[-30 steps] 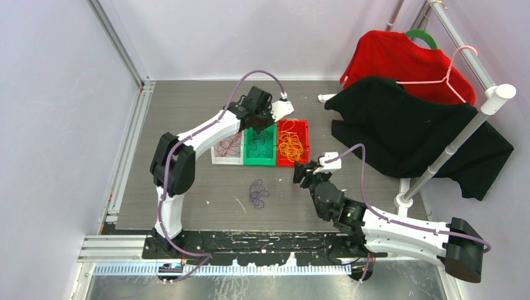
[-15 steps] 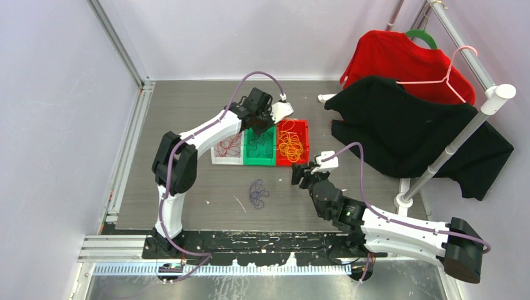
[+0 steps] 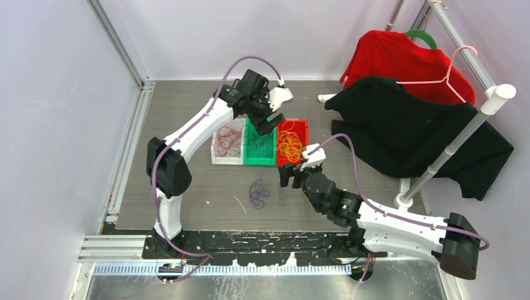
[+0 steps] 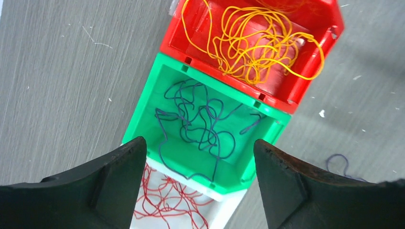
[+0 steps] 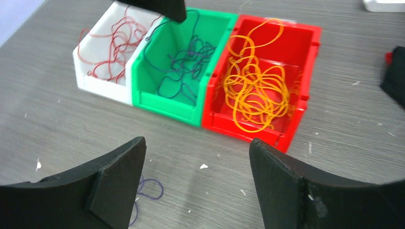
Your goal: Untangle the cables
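Note:
Three bins stand side by side. The white bin (image 3: pixel 226 160) holds red cables (image 4: pixel 162 205), the green bin (image 3: pixel 259 162) holds dark blue cables (image 4: pixel 200 124), and the red bin (image 3: pixel 305 128) holds orange cables (image 4: pixel 253 43). A loose purple-blue clump (image 3: pixel 256 192) lies on the table in front of the bins. My left gripper (image 4: pixel 199 143) hangs open above the green bin with nothing between its fingers. My right gripper (image 5: pixel 197 143) is open and empty, well above the table just right of the loose clump (image 5: pixel 148 188), in front of the red bin (image 5: pixel 286 138).
A clothes rack (image 3: pixel 456 140) stands at the right with a red garment (image 3: pixel 400 59) and a black garment (image 3: pixel 419 137) draped down to the table. A small white object (image 3: pixel 326 97) lies behind the bins. Side walls close in the table.
My left gripper has gone from shut to open and lifted back from the green bin. My right gripper has opened wider and slid left toward the loose clump.

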You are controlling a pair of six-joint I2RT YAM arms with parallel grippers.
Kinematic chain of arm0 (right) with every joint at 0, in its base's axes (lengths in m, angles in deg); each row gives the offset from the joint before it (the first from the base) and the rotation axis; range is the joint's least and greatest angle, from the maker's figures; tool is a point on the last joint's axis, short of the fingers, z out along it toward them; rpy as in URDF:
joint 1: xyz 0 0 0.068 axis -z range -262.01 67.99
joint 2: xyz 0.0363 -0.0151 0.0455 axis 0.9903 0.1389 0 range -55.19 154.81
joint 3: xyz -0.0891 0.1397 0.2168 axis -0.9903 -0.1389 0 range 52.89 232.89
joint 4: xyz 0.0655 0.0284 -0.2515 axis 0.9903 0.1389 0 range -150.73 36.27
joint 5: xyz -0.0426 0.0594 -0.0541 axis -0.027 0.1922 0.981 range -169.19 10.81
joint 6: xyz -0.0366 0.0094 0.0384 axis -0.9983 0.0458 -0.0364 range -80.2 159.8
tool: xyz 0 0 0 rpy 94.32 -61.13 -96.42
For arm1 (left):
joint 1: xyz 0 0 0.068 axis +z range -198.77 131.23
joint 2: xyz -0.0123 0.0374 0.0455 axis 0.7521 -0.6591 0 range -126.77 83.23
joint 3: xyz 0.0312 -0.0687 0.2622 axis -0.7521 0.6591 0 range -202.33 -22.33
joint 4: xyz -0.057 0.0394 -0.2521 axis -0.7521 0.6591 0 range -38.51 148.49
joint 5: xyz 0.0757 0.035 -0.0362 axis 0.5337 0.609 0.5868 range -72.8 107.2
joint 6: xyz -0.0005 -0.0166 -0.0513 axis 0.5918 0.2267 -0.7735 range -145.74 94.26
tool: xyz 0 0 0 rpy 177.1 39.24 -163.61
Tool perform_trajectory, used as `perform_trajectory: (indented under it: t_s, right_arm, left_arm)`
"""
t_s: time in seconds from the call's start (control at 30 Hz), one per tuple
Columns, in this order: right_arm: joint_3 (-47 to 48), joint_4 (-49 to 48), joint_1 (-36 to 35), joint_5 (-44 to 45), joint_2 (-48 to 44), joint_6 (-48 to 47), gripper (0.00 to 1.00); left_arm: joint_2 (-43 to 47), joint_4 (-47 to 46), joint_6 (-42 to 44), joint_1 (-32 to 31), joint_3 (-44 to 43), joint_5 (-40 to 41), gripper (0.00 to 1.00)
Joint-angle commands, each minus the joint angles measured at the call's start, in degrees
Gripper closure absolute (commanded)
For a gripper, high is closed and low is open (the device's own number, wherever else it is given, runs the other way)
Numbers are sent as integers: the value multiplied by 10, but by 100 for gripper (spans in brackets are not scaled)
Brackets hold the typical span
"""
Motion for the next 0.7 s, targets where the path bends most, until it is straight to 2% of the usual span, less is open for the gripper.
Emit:
perform_trajectory:
  t_s: [0.0,0.03,0.13,0.23,0.5,0.57,0.6,0.67]
  right_arm:
    - [48,2,2,-96,51,-21,14]
    - [54,-2,2,-123,68,-23,14]
    - [77,-14,2,-186,134,-26,12]
    - [100,-25,2,-242,208,-26,10]
    - [158,-72,2,-280,398,-19,12]
    - [170,-77,2,-284,437,-11,17]
    - [173,-79,1,-291,450,-9,23]
    - [172,-82,1,-304,458,0,42]
  left_arm:
    - [65,75,-25,27,-59,-51,15]
    - [73,86,-34,42,-69,-62,14]
    - [106,105,-77,90,-73,-94,1]
    - [146,135,-105,148,-63,-138,0]
    - [272,182,-108,276,30,-159,1]
    - [284,204,-108,303,38,-172,1]
    - [286,215,-107,312,39,-170,0]
    - [291,237,-105,324,41,-160,1]
